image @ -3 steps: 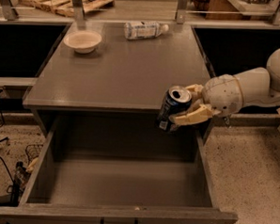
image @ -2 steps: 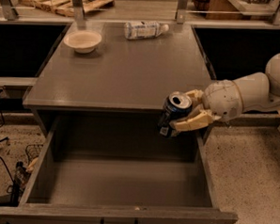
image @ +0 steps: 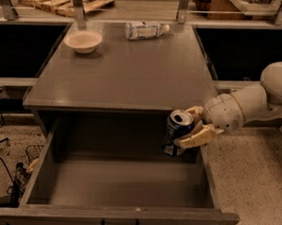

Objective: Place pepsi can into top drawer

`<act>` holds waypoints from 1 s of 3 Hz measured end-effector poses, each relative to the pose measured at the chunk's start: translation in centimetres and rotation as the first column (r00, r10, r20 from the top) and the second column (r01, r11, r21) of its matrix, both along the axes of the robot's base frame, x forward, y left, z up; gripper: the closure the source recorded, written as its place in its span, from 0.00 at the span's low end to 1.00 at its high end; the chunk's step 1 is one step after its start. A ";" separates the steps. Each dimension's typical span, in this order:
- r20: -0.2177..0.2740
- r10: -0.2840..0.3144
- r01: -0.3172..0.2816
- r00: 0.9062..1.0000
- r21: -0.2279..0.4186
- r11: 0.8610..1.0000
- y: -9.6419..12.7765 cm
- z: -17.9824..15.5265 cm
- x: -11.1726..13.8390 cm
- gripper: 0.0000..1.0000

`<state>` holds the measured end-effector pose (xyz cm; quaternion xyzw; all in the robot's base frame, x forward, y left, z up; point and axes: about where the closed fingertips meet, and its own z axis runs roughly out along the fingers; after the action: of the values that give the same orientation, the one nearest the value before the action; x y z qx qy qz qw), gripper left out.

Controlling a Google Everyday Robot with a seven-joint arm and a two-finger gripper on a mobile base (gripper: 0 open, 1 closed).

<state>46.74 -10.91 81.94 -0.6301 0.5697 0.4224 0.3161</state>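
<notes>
I'm in the carry-and-lower step. My gripper, right of centre in the frame, has its fingers pinched on the can, one on each side, holding it upright with a slight tilt. The can hangs over the back right corner of the open drawer, just under the front edge of the cabinet top, and I judge it is not yet resting on the drawer floor. Next I need to lower it straight down, keep off the right wall, seat it, then spread the fingers and lift clear. The bowl and bottle, upper frame, are well apart from this.
</notes>
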 end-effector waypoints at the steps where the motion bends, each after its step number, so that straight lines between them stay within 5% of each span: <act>1: -0.002 -0.002 0.002 1.000 0.007 1.000 0.1 -0.3 0.0 1.00; 3: -0.044 -0.004 0.006 0.999 0.057 0.998 0.9 -3.0 -0.6 1.00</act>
<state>46.09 -9.97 78.91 -0.6099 0.5658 0.4516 0.3223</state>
